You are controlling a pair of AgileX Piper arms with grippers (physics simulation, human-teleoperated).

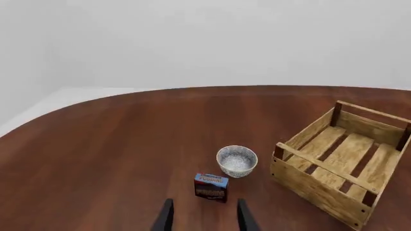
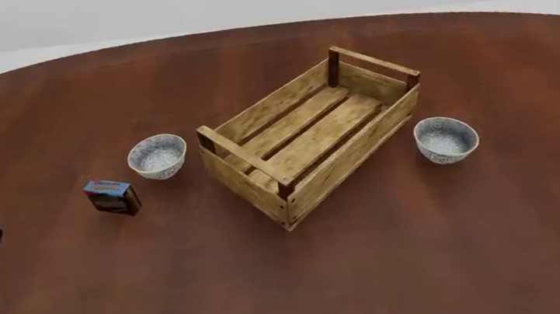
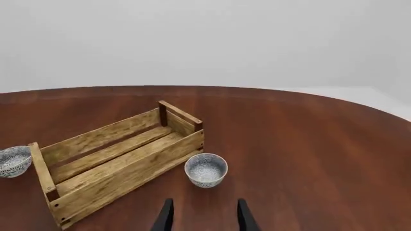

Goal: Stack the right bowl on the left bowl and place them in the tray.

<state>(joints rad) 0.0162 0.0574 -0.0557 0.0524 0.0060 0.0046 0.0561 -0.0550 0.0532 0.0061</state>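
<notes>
A big wooden tray [image 2: 310,142] sits in the middle of a round brown table [image 2: 376,272]. It is made of light slats with dark red posts at the corners and a bar at each end, and it is turned at a slant. Nothing is inside it. The left bowl [image 2: 158,156] stands on the table just beside the tray's left end, not touching it. The right bowl [image 2: 446,139] stands on the table near the tray's right side, with a small gap between them. Both bowls are white with gray speckles, and both stand upright and hold nothing. A small blue and red box [image 2: 112,196] stands near the left bowl, on the side closer to the arms. The left gripper [image 1: 205,215] is low at the left edge of the front view, well apart from the box and the bowl. Its two dark fingers are spread apart with nothing between them. The right gripper [image 3: 205,215] is low at the right edge of the front view, well apart from the right bowl. Its fingers are spread apart too, and they hold nothing.
</notes>
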